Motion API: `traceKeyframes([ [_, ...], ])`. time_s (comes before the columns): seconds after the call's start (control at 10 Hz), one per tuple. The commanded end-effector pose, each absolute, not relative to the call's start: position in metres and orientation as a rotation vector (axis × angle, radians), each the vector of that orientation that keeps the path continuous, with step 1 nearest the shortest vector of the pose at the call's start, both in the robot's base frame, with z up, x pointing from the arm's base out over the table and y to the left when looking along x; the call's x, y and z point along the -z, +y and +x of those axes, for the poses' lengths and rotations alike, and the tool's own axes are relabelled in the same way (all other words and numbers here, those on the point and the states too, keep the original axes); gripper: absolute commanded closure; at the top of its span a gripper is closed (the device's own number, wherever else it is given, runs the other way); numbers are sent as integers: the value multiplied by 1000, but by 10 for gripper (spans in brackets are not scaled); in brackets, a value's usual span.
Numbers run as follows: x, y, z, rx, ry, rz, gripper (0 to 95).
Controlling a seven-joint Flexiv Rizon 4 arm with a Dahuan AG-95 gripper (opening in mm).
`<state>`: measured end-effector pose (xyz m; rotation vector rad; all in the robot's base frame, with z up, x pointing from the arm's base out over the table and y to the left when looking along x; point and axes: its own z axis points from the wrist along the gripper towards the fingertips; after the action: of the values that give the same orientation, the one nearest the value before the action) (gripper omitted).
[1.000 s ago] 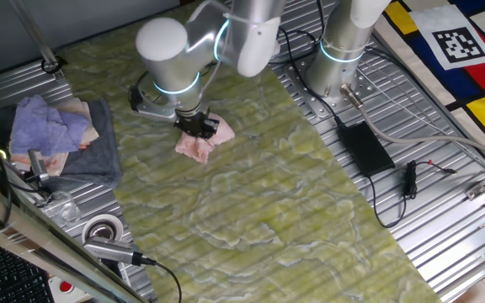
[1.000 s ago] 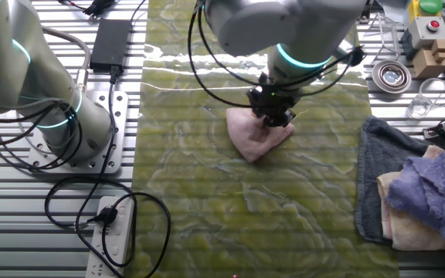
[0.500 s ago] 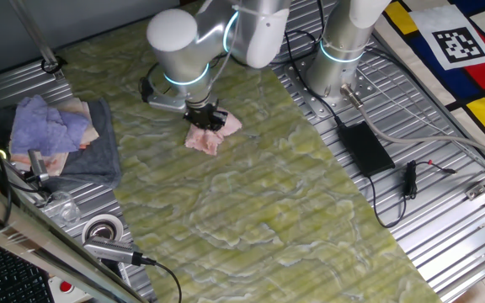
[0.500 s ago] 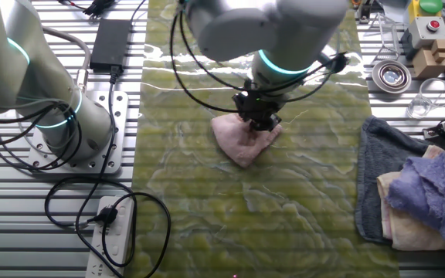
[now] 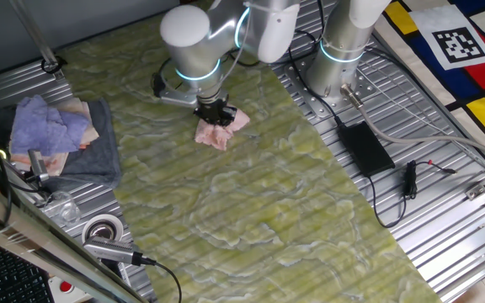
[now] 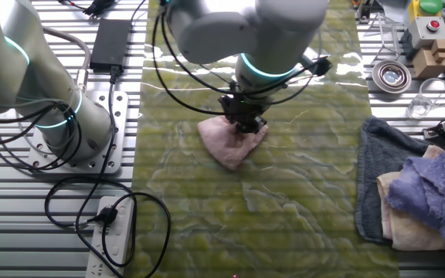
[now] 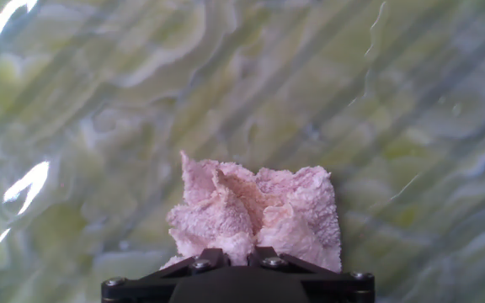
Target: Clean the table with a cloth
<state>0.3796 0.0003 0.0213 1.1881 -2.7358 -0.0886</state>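
Observation:
The pale pink cloth lies bunched on the yellow-green marbled table. My gripper presses down on it from above, its black fingers shut on the cloth's middle. In the other fixed view the gripper sits on the cloth at mid-table. In the hand view the cloth is puckered up between the two fingers, with the gripper at the bottom edge.
A lavender cloth on a dark grey towel lies on the ribbed panel at the left. A second arm's base, a black power brick and cables stand at the right. A tape roll is at the front left.
My gripper has dragged the pink cloth across the table, toward the back right in one fixed view and leftward in the other. The grip stays shut on it.

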Motion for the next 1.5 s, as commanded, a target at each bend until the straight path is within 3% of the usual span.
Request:
traceKeyframes([
  [0.1,-23,0,368,112,-2713,1172,950],
  [0.5,-25,-6,350,119,-2689,1154,950],
  [1.5,-17,-2,350,136,-2669,1183,950],
])
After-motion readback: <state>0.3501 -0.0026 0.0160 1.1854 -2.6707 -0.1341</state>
